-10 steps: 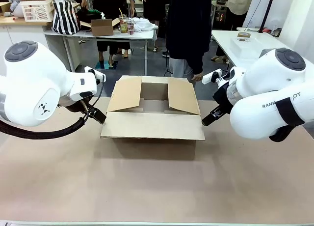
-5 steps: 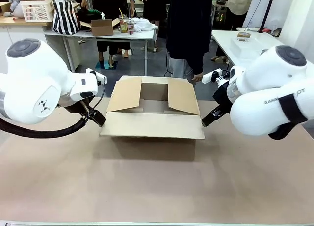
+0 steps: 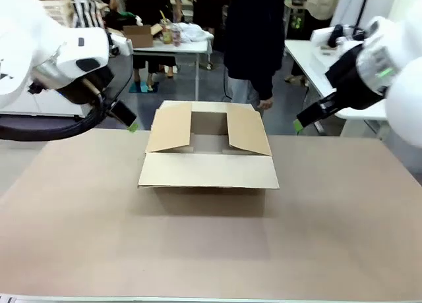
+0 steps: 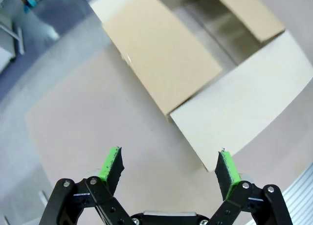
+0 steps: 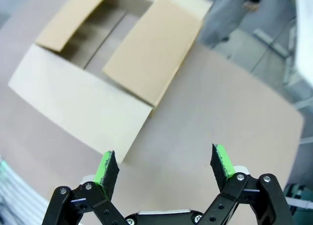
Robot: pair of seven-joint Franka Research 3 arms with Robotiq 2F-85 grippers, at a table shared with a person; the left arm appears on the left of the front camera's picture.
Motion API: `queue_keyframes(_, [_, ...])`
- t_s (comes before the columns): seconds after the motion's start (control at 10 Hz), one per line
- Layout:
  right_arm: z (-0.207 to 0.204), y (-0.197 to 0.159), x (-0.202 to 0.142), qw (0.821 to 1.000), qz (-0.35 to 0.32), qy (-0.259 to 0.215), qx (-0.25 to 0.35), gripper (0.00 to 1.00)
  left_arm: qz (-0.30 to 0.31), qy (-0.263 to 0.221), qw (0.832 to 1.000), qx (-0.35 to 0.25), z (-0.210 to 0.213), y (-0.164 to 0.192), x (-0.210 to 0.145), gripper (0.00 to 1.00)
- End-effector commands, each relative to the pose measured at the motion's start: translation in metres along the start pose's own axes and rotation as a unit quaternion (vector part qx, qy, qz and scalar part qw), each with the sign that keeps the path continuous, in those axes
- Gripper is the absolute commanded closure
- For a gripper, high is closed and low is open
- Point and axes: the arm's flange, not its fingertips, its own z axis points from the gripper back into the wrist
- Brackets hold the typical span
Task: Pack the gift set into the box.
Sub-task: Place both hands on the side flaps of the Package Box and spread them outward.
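Observation:
The box (image 3: pixel 208 171) stands in the middle of the table with its front and back flaps folded outward and its side flaps folded inward. The part of its inside that shows is bare cardboard. The gift set is out of view. My left gripper (image 3: pixel 128 122) hangs raised off the box's left side. My right gripper (image 3: pixel 302 124) hangs raised off its right side. In the left wrist view the left gripper (image 4: pixel 169 168) is open and empty above the table, with the box (image 4: pixel 161 54) ahead of it. In the right wrist view the right gripper (image 5: pixel 165 165) is open and empty, short of the box (image 5: pixel 142 49).
A person in dark clothes (image 3: pixel 254 39) stands at the far side behind the box, one hand (image 3: pixel 266 104) near its back right corner. The brown table (image 3: pixel 198 250) stretches wide in front of the box. White tables with clutter (image 3: pixel 165 43) stand farther back.
Both arms have lifted up and drawn back from the box's sides, so the grippers now hang higher. The box has not moved.

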Motion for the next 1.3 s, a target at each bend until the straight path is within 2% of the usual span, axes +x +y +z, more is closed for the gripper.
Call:
queue_keyframes(0.0, [-0.022, -0.008, -0.006, 0.999, -0.013, 0.029, 0.03, 0.0, 0.012, 0.037, 0.999, -0.017, -0.027, 0.002, -0.009, 0.0])
queue_keyframes(0.1, [0.0, 0.0, 0.0, 1.0, 0.0, 0.0, 0.0, 0.0, 0.0, 0.0, 1.0, 0.0, 0.0, 0.0, 0.0, 0.0])
queue_keyframes(0.2, [-0.008, -0.013, 0.005, 0.99, -0.064, -0.019, 0.124, 0.0, 0.003, 0.018, 0.991, -0.133, -0.011, -0.002, 0.004, 0.0])
queue_keyframes(0.3, [-0.011, -0.018, 0.014, 0.969, -0.153, -0.011, 0.192, 0.0, 0.007, 0.021, 0.964, -0.265, -0.011, 0.0, 0.007, 0.0])
queue_keyframes(0.4, [-0.01, -0.019, 0.026, 0.923, -0.264, 0.017, 0.278, 0.0, 0.019, 0.004, 0.923, -0.385, -0.009, 0.007, 0.01, 0.0])
queue_keyframes(0.5, [-0.009, -0.026, 0.031, 0.882, -0.301, 0.033, 0.361, 0.0, 0.03, -0.022, 0.866, -0.499, -0.008, 0.017, 0.011, 0.0])
queue_keyframes(0.6, [-0.01, -0.032, 0.034, 0.84, -0.334, 0.042, 0.425, 0.0, 0.059, -0.037, 0.833, -0.55, -0.009, 0.027, 0.007, 0.0])
queue_keyframes(0.8, [-0.021, -0.048, 0.029, 0.786, -0.381, 0.016, 0.487, 0.0, 0.102, -0.056, 0.809, -0.576, -0.018, 0.016, 0.009, 0.0])
queue_keyframes(0.9, [-0.027, -0.052, 0.025, 0.786, -0.392, 0.005, 0.477, 0.0, 0.127, -0.061, 0.814, -0.563, -0.022, 0.018, 0.008, 0.0])
queue_keyframes(1.0, [-0.03, -0.048, 0.023, 0.833, -0.392, -0.003, 0.391, 0.0, 0.155, -0.027, 0.883, -0.442, -0.023, 0.019, 0.006, 0.0])
queue_keyframes(1.1, [-0.005, -0.045, 0.03, 0.816, -0.343, 0.011, 0.466, 0.0, 0.075, -0.105, 0.819, -0.559, -0.001, 0.016, 0.002, 0.0])
queue_keyframes(1.2, [-0.005, -0.045, 0.03, 0.816, -0.343, 0.011, 0.466, 0.0, 0.075, -0.105, 0.819, -0.559, -0.001, 0.016, 0.002, 0.0])
